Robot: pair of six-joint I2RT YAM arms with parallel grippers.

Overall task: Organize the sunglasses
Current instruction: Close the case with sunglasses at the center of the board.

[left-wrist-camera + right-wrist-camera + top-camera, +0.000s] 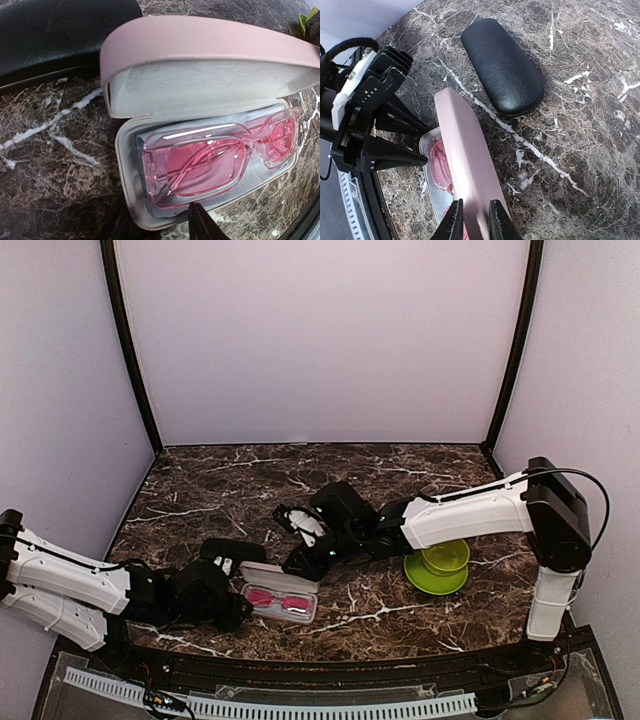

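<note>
Right wrist view: the lid (465, 150) of the pink oblong hard case (125, 165) is pinched between the narrowed fingers of the right claw (474, 214). The translucent red-pink sunglasses (210, 165) are seen lying in the case on the brown marbled counter (580, 150), just beside that claw. The left claw (424, 145) is held at the case's end with its fingers apart; whether anything is gripped cannot be told.
</note>
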